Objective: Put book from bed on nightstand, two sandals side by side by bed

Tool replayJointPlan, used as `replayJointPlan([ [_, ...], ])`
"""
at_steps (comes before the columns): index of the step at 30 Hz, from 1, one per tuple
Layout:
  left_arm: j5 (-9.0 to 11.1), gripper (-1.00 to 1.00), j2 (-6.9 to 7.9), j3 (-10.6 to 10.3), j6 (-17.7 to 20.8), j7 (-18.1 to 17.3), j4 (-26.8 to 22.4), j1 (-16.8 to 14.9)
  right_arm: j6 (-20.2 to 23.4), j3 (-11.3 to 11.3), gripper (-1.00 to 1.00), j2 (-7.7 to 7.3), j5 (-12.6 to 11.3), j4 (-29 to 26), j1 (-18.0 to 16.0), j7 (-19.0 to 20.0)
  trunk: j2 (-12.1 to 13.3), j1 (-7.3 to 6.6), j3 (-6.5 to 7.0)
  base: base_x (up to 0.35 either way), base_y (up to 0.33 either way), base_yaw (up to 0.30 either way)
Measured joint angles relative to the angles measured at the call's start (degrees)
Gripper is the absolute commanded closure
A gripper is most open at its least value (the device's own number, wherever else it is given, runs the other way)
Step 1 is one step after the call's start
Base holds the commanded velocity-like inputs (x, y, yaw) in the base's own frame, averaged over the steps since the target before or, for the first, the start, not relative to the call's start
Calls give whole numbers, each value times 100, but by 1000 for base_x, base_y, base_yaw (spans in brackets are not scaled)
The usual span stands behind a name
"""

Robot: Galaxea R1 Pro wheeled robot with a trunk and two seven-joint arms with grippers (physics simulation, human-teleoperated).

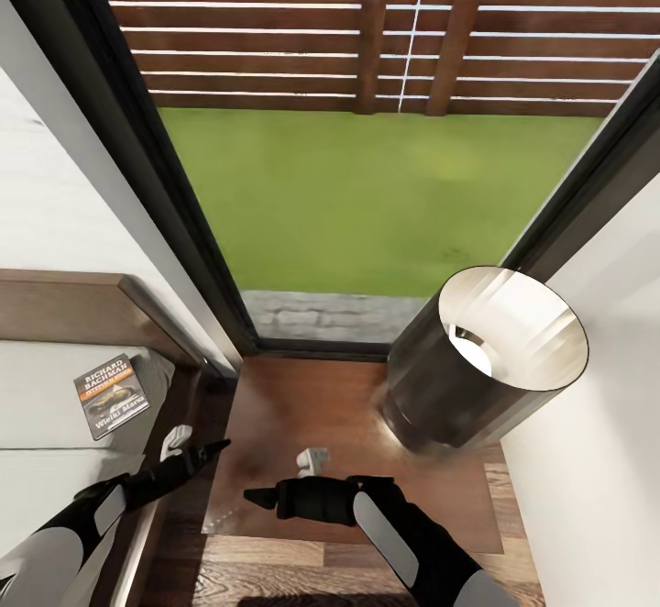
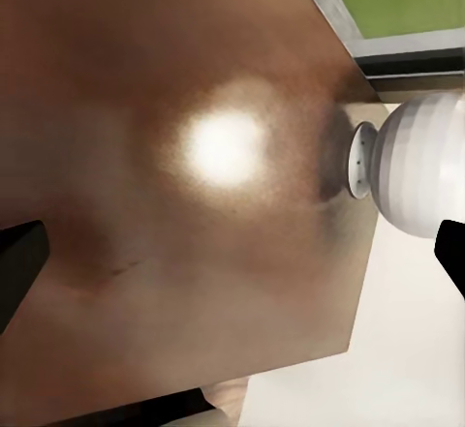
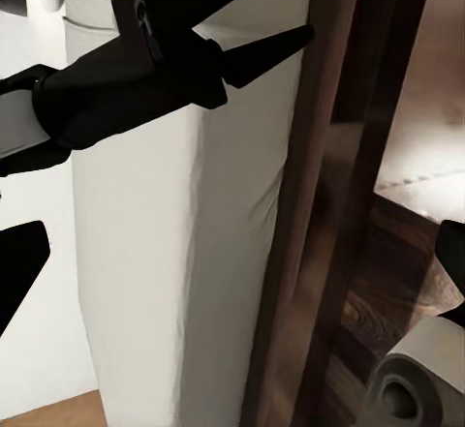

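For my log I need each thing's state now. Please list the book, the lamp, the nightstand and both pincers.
Dark paperback book: lying flat on pale mattress, cover up.
Black-shaded lamp: upright on nightstand, lit.
Dark brown wooden nightstand: bears the lamp, no book yet.
Left pincer: open, holding nothing.
Right pincer: open, holding nothing.

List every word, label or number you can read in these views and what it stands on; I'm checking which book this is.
"RICHARD BACHMAN": white lettering on the dark cover of the small thin paperback book, lying on the pale grey-white mattress of the dark brown wooden bed.
Orange band below the name: too small to read.
White line at the cover's foot: blurred, perhaps two words, not legible.
No other text is readable.
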Motion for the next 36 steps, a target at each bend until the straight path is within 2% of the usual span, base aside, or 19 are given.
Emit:
replayJointPlan([
  [7, 0, -100, -6, 0, 0, 0, 0, 3, 0, 0, -100, 0, 1, -17, -2, 0, 0, 0, 22, 0, 0, 155],
  [30, 0, -100, -21, 2, 0, 0, 0, 6, 0, 1, -100, 0, 5, -31, 1, 8, 0, 0, 108, 0, 0, 240],
  [36, 0, -100, -24, 5, 0, 0, 6, 0, 0, 1, -100, 0, 2, -38, 0, 9, 0, 0, 109, 0, 18, 86],
])
